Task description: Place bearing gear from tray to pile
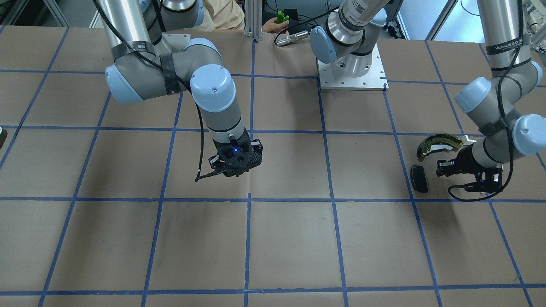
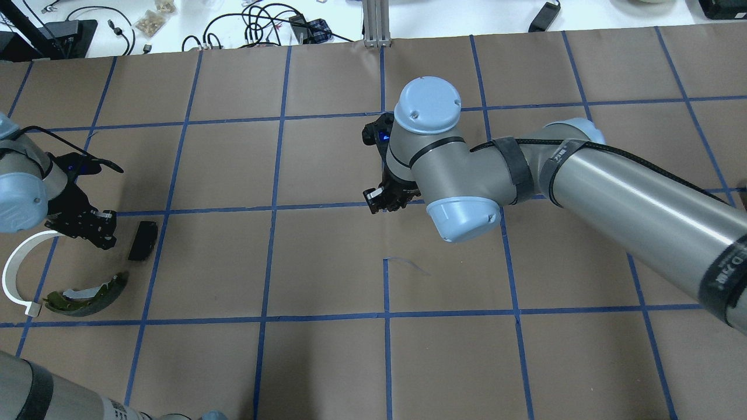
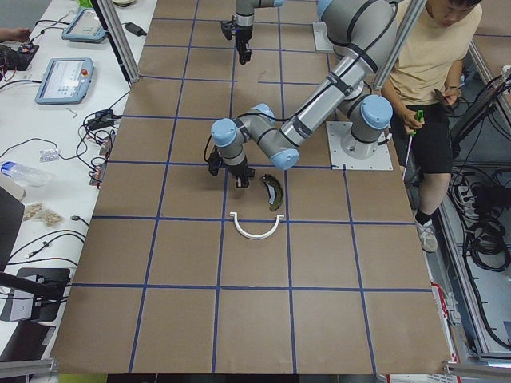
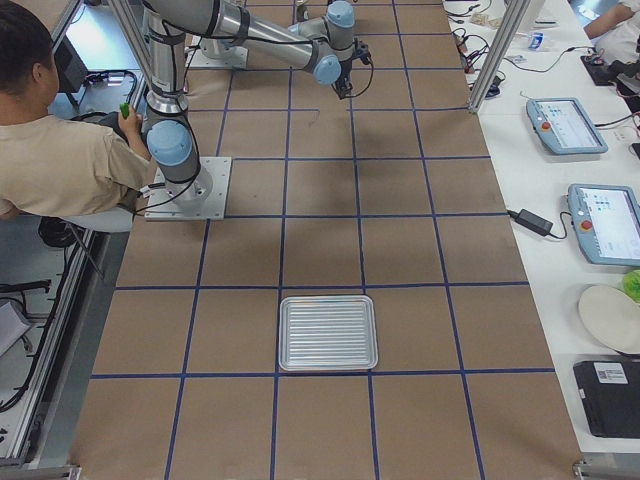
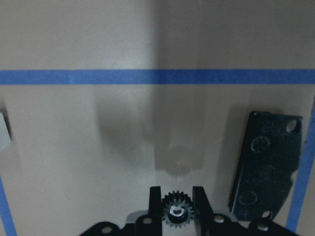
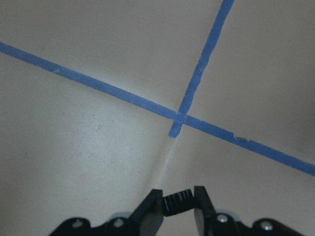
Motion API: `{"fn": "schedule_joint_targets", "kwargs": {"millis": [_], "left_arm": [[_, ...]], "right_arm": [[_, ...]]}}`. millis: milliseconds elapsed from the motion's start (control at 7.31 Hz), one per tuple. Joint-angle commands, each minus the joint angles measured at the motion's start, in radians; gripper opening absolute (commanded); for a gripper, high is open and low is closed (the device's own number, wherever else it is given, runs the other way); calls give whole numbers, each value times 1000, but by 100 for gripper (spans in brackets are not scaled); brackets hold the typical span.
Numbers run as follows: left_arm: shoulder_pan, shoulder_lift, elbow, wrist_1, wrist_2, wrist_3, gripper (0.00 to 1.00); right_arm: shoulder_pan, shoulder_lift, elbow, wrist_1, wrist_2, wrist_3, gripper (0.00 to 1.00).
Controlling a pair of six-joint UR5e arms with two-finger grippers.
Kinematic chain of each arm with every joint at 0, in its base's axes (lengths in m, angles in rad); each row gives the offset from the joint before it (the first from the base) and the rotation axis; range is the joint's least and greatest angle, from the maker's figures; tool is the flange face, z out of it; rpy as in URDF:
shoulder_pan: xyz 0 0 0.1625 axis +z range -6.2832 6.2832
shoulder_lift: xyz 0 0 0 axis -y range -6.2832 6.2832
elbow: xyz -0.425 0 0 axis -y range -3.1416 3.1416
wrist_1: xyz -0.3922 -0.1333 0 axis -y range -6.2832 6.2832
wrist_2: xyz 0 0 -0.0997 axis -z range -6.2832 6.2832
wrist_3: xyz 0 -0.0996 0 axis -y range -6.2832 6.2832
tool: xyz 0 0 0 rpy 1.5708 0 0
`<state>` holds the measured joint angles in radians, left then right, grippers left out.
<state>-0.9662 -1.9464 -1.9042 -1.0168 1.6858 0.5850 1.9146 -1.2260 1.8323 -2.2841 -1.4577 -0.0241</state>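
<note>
My left gripper (image 5: pixel 177 212) is shut on a small black toothed bearing gear (image 5: pixel 177 211) and holds it just above the paper beside the pile. The pile is a black rectangular pad (image 2: pixel 143 239), a brass-and-white brake shoe (image 2: pixel 87 294) and a long white plastic arc (image 2: pixel 14 262). The pad (image 5: pixel 266 172) lies just right of the fingers in the left wrist view. My left gripper (image 2: pixel 102 228) hangs between pad and arc. My right gripper (image 6: pixel 178 202) is shut on another small black gear (image 6: pixel 177 201) over mid-table (image 2: pixel 382 201). The metal tray (image 4: pixel 328 332) lies far off and looks empty.
The table is brown paper with a blue tape grid (image 2: pixel 385 315). An operator (image 3: pixel 431 56) sits behind the robot bases. Tablets and cables (image 4: pixel 565 125) lie on the white bench past the table's far edge.
</note>
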Motion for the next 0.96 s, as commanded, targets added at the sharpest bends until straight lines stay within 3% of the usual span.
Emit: {"fn": "schedule_joint_targets", "kwargs": {"millis": [0, 137, 274, 547, 684, 821], "left_arm": [[0, -5, 2, 1, 0, -8, 71], [0, -3, 7, 1, 0, -7, 91], [-9, 10, 11, 1, -2, -7, 100], [-34, 33, 40, -2, -26, -17, 100], [-76, 35, 86, -19, -111, -105, 100], [-165, 58, 115, -44, -113, -184, 100]], "right_arm": [[11, 19, -2, -9, -6, 44, 35], [11, 26, -4, -11, -3, 46, 88], [9, 32, -7, -9, -9, 44, 100], [7, 43, -31, -2, -12, 27, 100], [-11, 37, -63, 36, -70, 18, 100], [-26, 10, -105, 87, -132, 13, 100]]}}
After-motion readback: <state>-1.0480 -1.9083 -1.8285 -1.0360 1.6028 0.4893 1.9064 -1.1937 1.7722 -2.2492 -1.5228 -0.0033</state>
